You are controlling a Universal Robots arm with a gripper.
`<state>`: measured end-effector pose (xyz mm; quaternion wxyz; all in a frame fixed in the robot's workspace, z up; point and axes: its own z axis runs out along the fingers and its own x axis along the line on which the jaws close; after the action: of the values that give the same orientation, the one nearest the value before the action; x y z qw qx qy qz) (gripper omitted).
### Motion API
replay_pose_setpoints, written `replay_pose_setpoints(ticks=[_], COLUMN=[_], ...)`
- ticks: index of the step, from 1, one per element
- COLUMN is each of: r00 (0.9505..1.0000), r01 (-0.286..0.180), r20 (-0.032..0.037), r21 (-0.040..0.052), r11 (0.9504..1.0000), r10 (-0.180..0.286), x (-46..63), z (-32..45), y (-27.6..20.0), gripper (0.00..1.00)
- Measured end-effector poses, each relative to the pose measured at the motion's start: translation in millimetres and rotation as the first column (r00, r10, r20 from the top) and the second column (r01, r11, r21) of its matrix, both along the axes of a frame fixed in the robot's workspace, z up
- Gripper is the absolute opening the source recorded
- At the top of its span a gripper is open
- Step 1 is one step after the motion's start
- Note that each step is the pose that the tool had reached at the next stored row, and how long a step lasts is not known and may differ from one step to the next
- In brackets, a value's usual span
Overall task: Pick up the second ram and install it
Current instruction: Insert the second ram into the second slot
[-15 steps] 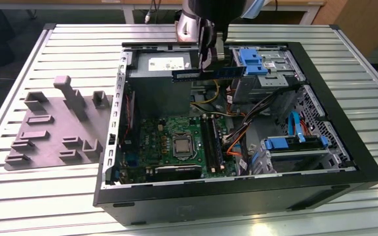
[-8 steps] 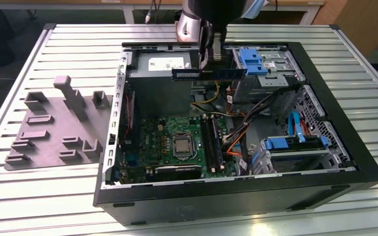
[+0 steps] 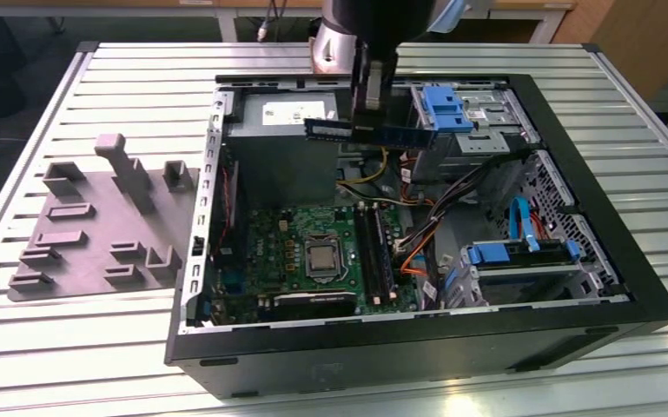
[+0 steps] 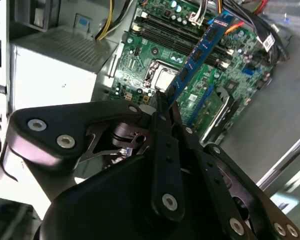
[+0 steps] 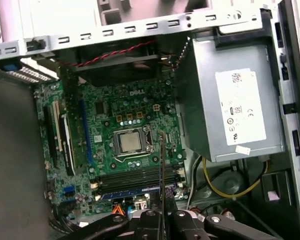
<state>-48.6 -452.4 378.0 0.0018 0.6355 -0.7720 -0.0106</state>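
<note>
Pinching the second ram (image 3: pixel 368 132), my hand (image 3: pixel 371 109) hangs at upper centre of the exterior view, black fingers (image 4: pixel 162 145) pressed on the thin flat stick, held level above the open computer case (image 3: pixel 611 295). Left on the ribbed metal worktop (image 3: pixel 125 104) sits a grey plastic fixture (image 3: pixel 96 230). Below the stick lie the green motherboard (image 3: pixel 310 252), black sockets (image 3: pixel 374 252) and, further right, blue drive brackets (image 3: pixel 519 252).

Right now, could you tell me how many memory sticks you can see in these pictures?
2. The second ram is held in the gripper above the open computer case; another stick already sits in a motherboard socket. Others may be hidden.
</note>
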Motion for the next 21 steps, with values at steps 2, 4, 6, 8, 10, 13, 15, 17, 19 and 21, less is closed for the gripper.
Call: replay_pose_setpoints(ticks=[2, 4, 6, 8, 10, 13, 15, 17, 19, 21], r00=[0.9994, 0.9976, 0.9948, 0.9907, 0.9856, 0.9761, 0.9679, 0.9589, 0.9494, 0.9382], r01=[0.036, 0.069, 0.101, 0.136, 0.169, 0.217, 0.251, 0.284, 0.314, 0.346], r20=[0.0003, 0.0006, 0.0009, 0.0012, 0.0015, 0.002, 0.0024, 0.0028, 0.0031, 0.0036], r21=[-0.0003, -0.0006, -0.0009, -0.0012, -0.0014, -0.0017, -0.0019, -0.0021, -0.0022, -0.0023], r11=[0.9994, 0.9976, 0.9948, 0.9907, 0.9856, 0.9761, 0.9679, 0.9589, 0.9494, 0.9382], r10=[-0.036, -0.069, -0.101, -0.136, -0.169, -0.217, -0.251, -0.284, -0.314, -0.346], x=[0.0, 0.0, 0.0, 0.0, 0.0, 0.0, 0.0, 0.0, 0.0, 0.0], z=[-0.6, -1.2, -1.7, -2.2, -2.7, -3.4, -4.0, -4.5, -5.1, -5.7], y=[0.0, 0.0, 0.0, 0.0, 0.0, 0.0, 0.0, 0.0, 0.0, 0.0], gripper=[0.14, 0.14, 0.14, 0.14, 0.14, 0.14, 0.14, 0.14, 0.14, 0.14])
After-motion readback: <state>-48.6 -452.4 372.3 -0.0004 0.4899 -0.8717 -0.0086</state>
